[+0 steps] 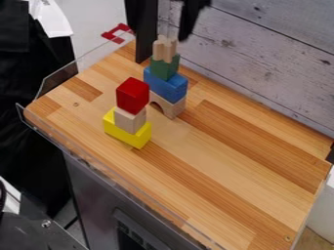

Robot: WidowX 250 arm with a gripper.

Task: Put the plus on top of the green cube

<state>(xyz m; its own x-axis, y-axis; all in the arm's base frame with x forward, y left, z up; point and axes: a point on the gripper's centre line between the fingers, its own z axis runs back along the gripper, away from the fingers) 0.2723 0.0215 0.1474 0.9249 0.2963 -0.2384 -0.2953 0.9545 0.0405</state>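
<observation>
Shows the plus (165,48) resting on top of the green cube (164,67), with the blue block (166,85) and wooden arch (173,106) beneath that cube. Places the gripper (161,32) above the green cube, spread wide and grasping nothing. Includes, nearer the camera than the green cube, a stacked red cube (132,95), pale cube (129,120) and yellow block (127,136), from top down.

Bright, even light on the tabletop (215,168) — soft, faint shadows
</observation>
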